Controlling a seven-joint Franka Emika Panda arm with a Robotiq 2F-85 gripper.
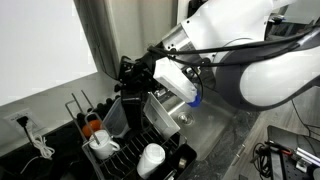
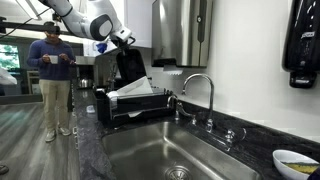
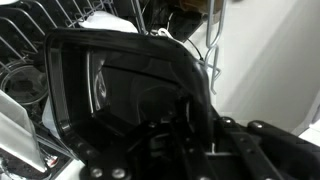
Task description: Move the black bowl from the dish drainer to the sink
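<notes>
The black bowl (image 3: 110, 90) fills the wrist view, its dark squarish rim turned toward the camera. My gripper (image 3: 190, 132) is shut on its right rim. In both exterior views the bowl (image 1: 134, 76) (image 2: 130, 64) hangs tilted on its side just above the dish drainer (image 1: 120, 150) (image 2: 128, 112). My gripper (image 1: 152, 72) (image 2: 121, 41) holds it from above. The steel sink (image 2: 170, 150) lies beside the drainer, toward the camera.
The drainer holds a white cup (image 1: 150, 158), an orange item (image 1: 92, 126), a white mug (image 1: 100, 142) and a tilted tray (image 2: 135, 90). A faucet (image 2: 200, 85) stands behind the sink. A person (image 2: 52, 70) stands beyond the counter. A bowl (image 2: 295, 160) sits at the counter's right.
</notes>
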